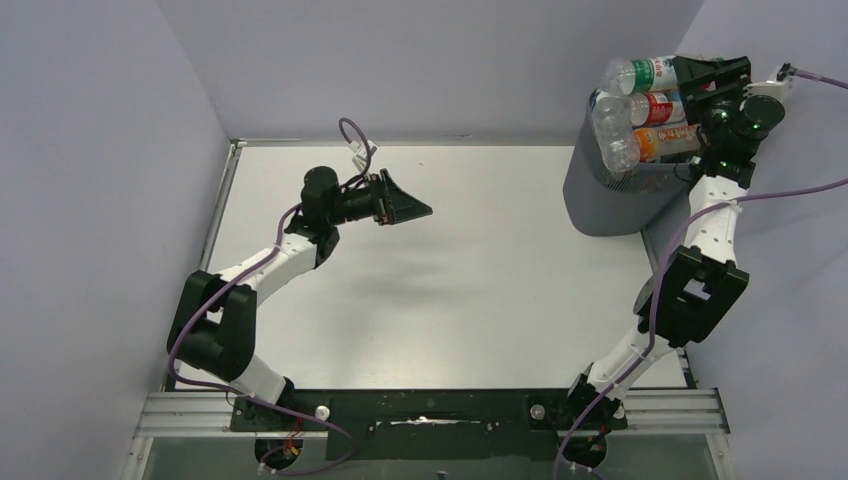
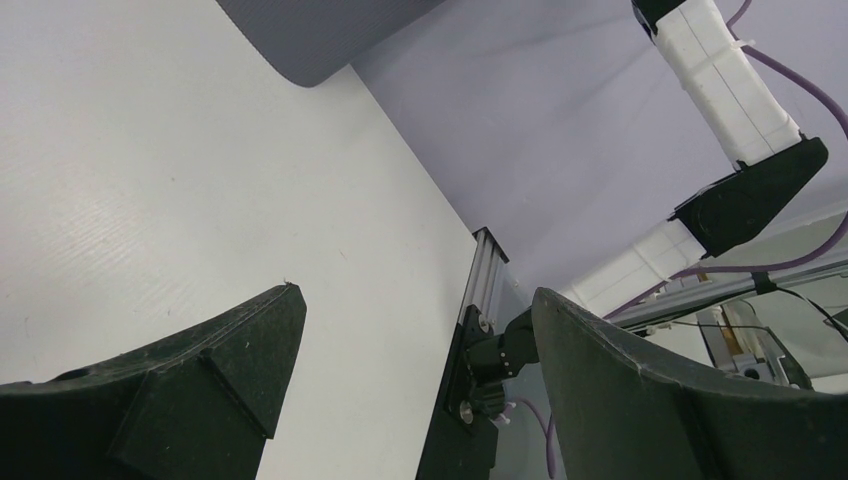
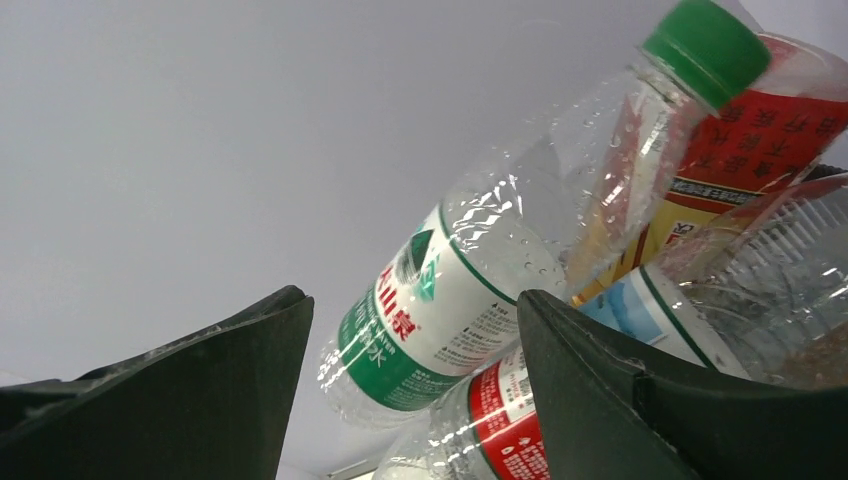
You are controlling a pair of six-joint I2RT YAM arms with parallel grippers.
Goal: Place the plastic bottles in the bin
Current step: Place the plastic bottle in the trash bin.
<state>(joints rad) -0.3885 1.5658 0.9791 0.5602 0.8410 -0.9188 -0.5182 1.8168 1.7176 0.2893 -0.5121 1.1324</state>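
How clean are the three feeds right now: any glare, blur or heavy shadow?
Top external: evenly lit and sharp, only a soft shadow on the table near the left gripper. Left wrist: its fingers are dark, with little detail. Right wrist: small glints on the green-capped bottle, label readable.

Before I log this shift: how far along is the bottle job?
Done: bottles piled above the bin rim; no bottle shows on the table. In hand: nothing; the left tool is open and bare, the right tool open beside the pile. Left: seemingly nothing, unless the pile slips.
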